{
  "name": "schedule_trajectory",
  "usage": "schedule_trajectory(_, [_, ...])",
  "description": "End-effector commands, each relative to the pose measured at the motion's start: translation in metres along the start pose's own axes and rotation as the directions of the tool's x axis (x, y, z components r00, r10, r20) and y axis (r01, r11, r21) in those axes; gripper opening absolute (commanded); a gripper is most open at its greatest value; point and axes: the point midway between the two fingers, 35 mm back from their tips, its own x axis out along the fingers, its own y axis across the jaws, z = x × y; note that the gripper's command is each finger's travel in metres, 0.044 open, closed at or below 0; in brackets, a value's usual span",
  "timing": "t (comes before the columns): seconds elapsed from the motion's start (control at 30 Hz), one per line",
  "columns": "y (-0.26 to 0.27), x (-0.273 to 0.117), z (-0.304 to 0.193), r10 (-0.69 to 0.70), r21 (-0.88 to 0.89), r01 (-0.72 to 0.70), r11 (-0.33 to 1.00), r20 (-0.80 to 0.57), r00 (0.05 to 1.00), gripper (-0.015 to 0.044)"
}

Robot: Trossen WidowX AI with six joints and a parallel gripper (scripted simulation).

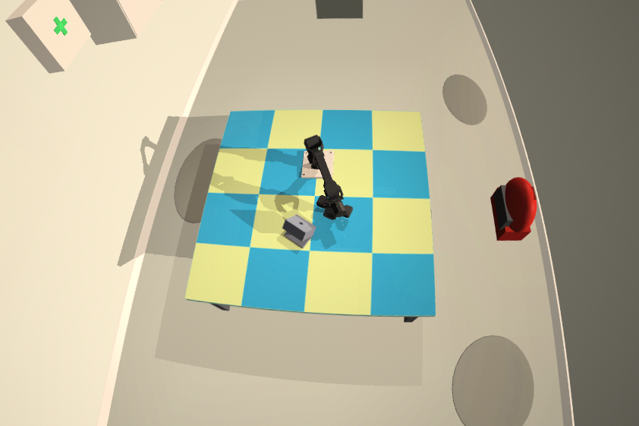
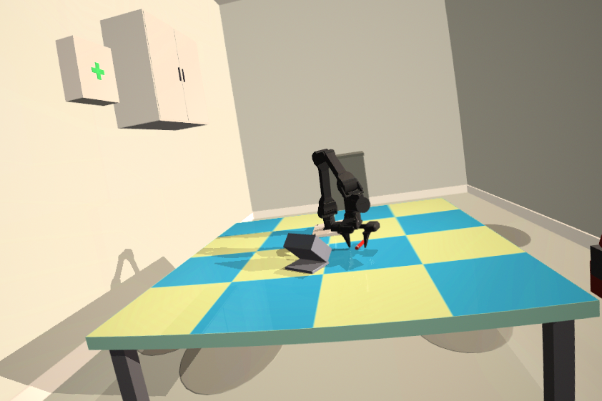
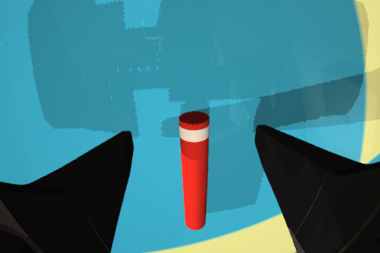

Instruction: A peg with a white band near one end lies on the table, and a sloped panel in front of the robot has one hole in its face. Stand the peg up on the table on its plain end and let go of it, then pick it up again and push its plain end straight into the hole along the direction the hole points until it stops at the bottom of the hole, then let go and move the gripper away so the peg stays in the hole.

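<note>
The red peg lies on its side on a blue square of the table. Its white band is near the end that is farther up in the wrist view. My gripper points down over the peg and is open, one finger on each side, with a gap to the peg on both sides. In the top view the arm hides the peg. The grey sloped panel stands beside the gripper; its one hole shows in the top view and is hidden in the exterior view.
The arm's pale base plate is behind the gripper on the checkered table. The panel is the only other object near the arm, to the left of the gripper in the top and exterior views. Cabinets and a red object are off the table.
</note>
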Motion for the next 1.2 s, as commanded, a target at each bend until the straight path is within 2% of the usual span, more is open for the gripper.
schedule_trajectory(0.0, [0.0004, 0.0006, -0.0007, 0.004, -0.004, -0.004, 1.000, -0.005, 1.000, 0.0230])
schedule_trajectory(0.17, [0.0004, 0.0006, -0.0007, 0.004, -0.004, -0.004, 1.000, -0.005, 1.000, 0.0110])
schedule_trajectory(0.4, [0.0004, 0.0006, -0.0007, 0.004, -0.004, -0.004, 1.000, -0.005, 1.000, 0.0110])
schedule_trajectory(0.7, [0.0004, 0.0006, -0.0007, 0.004, -0.004, -0.004, 1.000, -0.005, 1.000, 0.0050])
schedule_trajectory(1.17, [0.0001, -0.0052, -0.0035, 0.000, 0.000, 0.000, 1.000, 0.082, 0.997, 0.0049])
